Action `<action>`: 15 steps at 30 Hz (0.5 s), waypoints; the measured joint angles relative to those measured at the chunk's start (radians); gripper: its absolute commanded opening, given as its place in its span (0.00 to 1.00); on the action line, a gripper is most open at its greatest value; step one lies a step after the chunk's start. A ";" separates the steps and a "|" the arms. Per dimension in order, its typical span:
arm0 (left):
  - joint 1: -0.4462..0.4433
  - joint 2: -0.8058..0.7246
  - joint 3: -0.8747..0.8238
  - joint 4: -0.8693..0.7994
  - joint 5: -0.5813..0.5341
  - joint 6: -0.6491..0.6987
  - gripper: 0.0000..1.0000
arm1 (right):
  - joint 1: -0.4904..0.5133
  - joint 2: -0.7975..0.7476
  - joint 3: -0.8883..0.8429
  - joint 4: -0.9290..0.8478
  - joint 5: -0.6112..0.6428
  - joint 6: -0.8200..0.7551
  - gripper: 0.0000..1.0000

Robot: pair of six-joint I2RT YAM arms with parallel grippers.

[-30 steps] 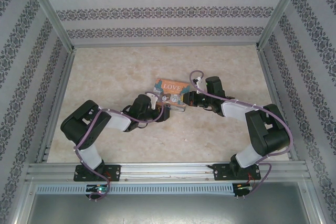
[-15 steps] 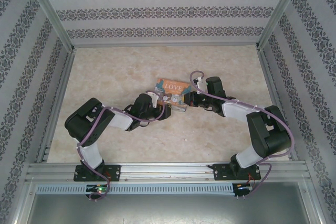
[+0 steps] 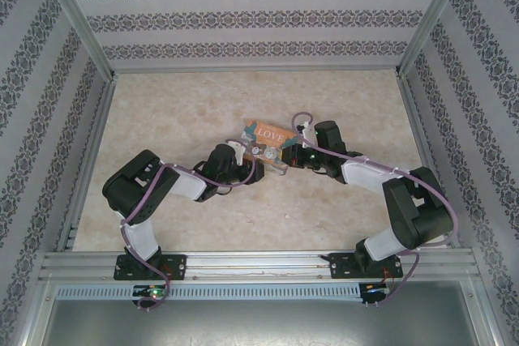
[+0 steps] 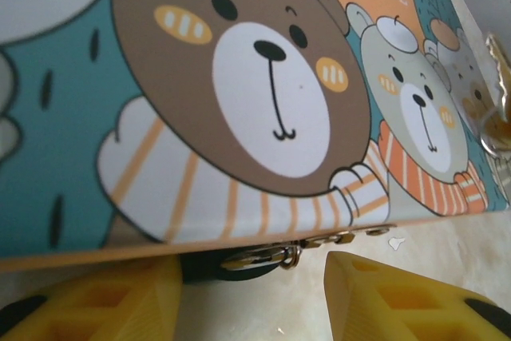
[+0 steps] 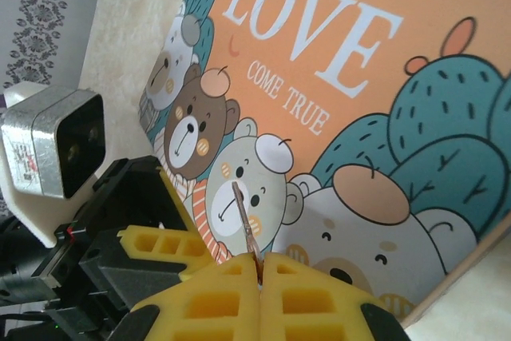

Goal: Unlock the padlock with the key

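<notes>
- Rectangular tin box [image 3: 270, 135] with an orange "LOVE" lid and cartoon bears: lies flat near the middle of the pale marbled tabletop [image 3: 186, 111], with both arms meeting at its near edge.
- Left pincer [image 4: 251, 277]: its two yellow ribbed fingers [image 4: 88, 305] stand apart with a clear gap between them, low against the tabletop at the near long side of the tin.
- Small brassy metal clasp [image 4: 275, 255]: sits on the lower edge of the tin in the gap between the left fingers, with a dark shape just beside it under the rim. Whether that shape is the padlock cannot be told, as it is shadowed and blurred.
- Right pincer [image 5: 259, 263]: its yellow fingers are pressed together, clamped on the slim silvery metal key [image 5: 243, 217].
- The key: its thin shaft stands up out of the closed fingertips and leans slightly left, in front of the pale grey bear printed on the lid. Whether it touches the tin cannot be told.
- Grey wrist camera block [image 5: 56, 145] of the left arm: seen from the right wrist, just beside the tin's left corner.
- In the top view the two pincers are close to each other at the tin's near side, the left one on the left.
</notes>
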 measured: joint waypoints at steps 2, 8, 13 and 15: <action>-0.001 0.003 0.004 -0.001 -0.004 0.000 0.51 | 0.008 -0.006 -0.002 -0.006 0.005 0.004 0.00; -0.003 0.006 0.018 -0.019 -0.012 0.000 0.48 | 0.013 -0.010 -0.002 -0.012 0.011 0.019 0.00; -0.010 0.014 0.039 -0.048 -0.031 0.005 0.45 | 0.013 -0.010 -0.002 -0.013 0.013 0.023 0.00; -0.013 0.017 0.044 -0.054 -0.042 0.011 0.43 | 0.013 -0.010 -0.002 -0.013 0.013 0.023 0.00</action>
